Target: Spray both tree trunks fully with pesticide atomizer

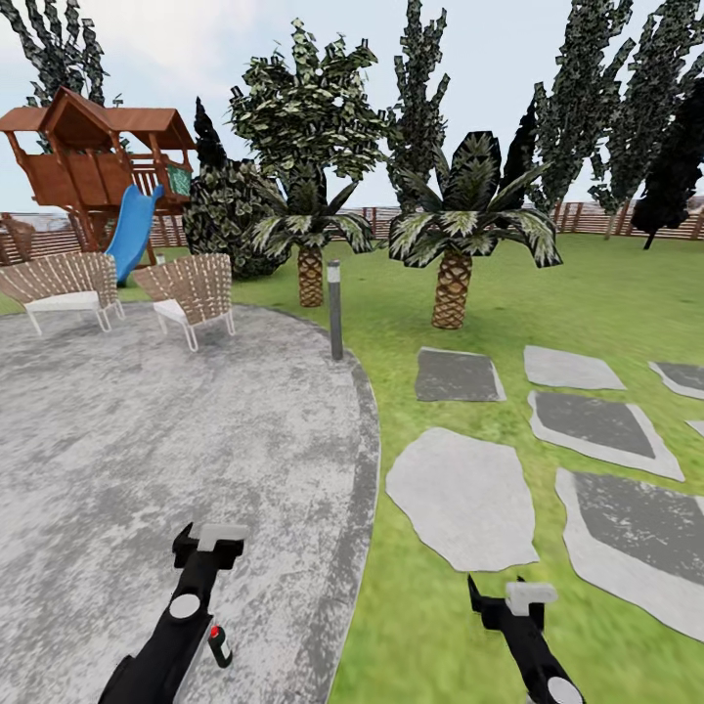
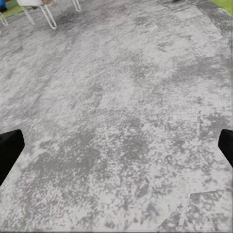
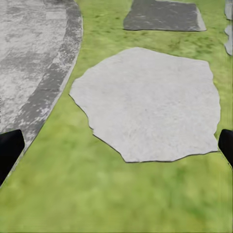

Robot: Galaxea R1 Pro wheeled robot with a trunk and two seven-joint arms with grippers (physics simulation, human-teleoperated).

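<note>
We held our left gripper [image 1: 208, 548] over the grey patio [image 1: 147, 440] and our right gripper [image 1: 508, 601] over the lawn [image 1: 411, 626] near a pale stepping stone [image 1: 464, 499], both with fingers apart and empty.

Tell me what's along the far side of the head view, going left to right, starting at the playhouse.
Wooden playhouse → blue slide → dark shrub → smaller palm → larger palm → wooden fence.
</note>
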